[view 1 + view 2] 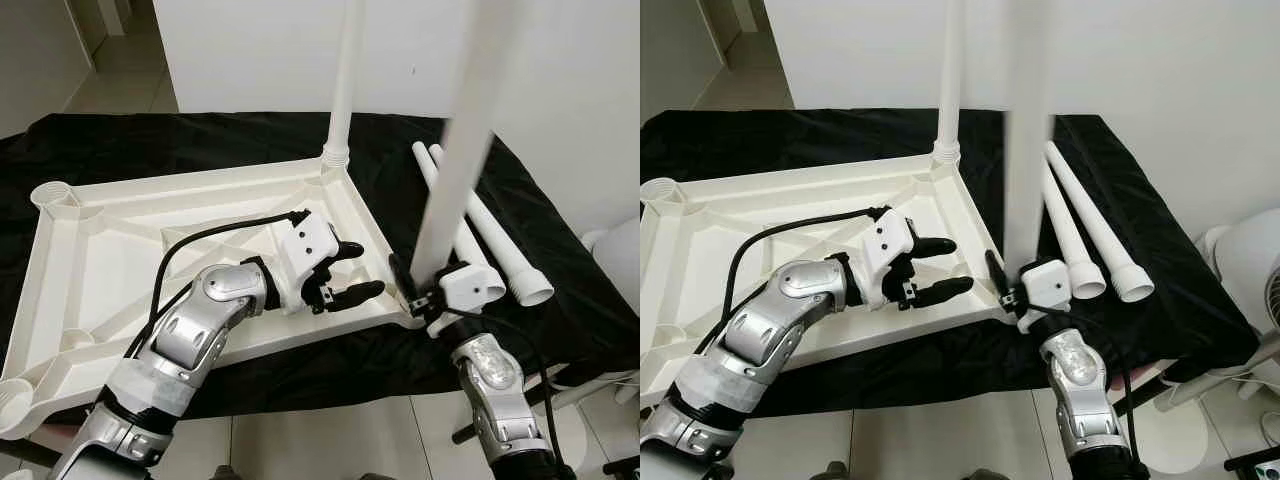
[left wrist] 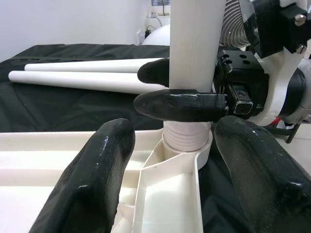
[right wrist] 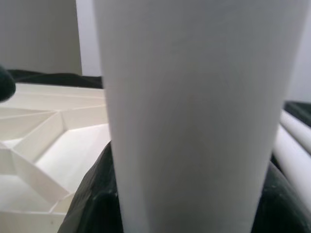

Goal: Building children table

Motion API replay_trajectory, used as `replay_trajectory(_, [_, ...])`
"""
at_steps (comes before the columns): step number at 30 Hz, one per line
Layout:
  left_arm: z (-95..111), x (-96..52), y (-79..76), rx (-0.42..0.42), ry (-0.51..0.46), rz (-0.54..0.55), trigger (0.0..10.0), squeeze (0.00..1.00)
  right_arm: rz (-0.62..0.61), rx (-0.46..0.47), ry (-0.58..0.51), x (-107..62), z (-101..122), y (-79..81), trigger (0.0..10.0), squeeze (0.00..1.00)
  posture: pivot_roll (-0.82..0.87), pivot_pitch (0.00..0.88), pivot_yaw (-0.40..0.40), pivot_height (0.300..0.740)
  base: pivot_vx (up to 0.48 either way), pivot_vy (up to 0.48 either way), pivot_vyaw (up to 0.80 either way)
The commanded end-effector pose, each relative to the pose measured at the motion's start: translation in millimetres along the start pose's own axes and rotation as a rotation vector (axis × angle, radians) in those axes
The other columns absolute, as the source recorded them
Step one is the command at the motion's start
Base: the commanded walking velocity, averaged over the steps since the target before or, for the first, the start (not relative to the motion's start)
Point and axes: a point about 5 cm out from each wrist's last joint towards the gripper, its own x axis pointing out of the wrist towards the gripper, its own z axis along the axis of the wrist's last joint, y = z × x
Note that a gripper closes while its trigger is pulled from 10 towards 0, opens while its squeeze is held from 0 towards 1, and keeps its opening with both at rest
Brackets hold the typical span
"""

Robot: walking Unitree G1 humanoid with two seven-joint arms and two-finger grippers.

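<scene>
One white tabletop (image 1: 120,240) lies upside down on the black cloth (image 1: 150,135), its ribbed underside up, with a socket at each corner. Four white legs can be counted. One leg (image 1: 342,80) already stands upright in the far right corner socket. A second leg (image 1: 455,150) is held upright by the right gripper (image 1: 418,293), whose fingers are clamped around its lower end; its threaded foot sits in the near right corner socket (image 2: 187,145). Two spare legs (image 1: 1090,220) lie side by side on the cloth to the right. The left gripper (image 1: 348,272) hovers with fingers apart over the tabletop's near right edge, grasping nothing. The step in hand looks like seating the second leg; next it probably needs turning or pressing home while the tabletop is steadied.
</scene>
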Motion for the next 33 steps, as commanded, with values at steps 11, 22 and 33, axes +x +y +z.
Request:
replay_trajectory(11, [4.2,1.8,1.8,0.013,-0.004,-0.013,10.0,0.0,-0.085,0.178,0.151,-8.6,-29.5,-2.0,10.0,0.0,0.04,0.013,-0.016,0.74,0.0,0.0,0.0])
replay_trajectory(22, [5.5,2.0,1.4,0.012,-0.011,-0.007,10.0,0.0,-0.221,0.289,0.168,-12.5,-36.5,-9.0,10.0,0.0,0.04,0.018,-0.02,0.74,0.0,0.0,0.0])
replay_trajectory(33, [6.2,1.9,1.2,0.014,-0.013,-0.006,10.0,0.0,-0.246,0.353,0.127,-12.1,-33.2,-10.0,10.0,0.0,0.04,0.017,-0.019,0.74,0.0,0.0,0.0])
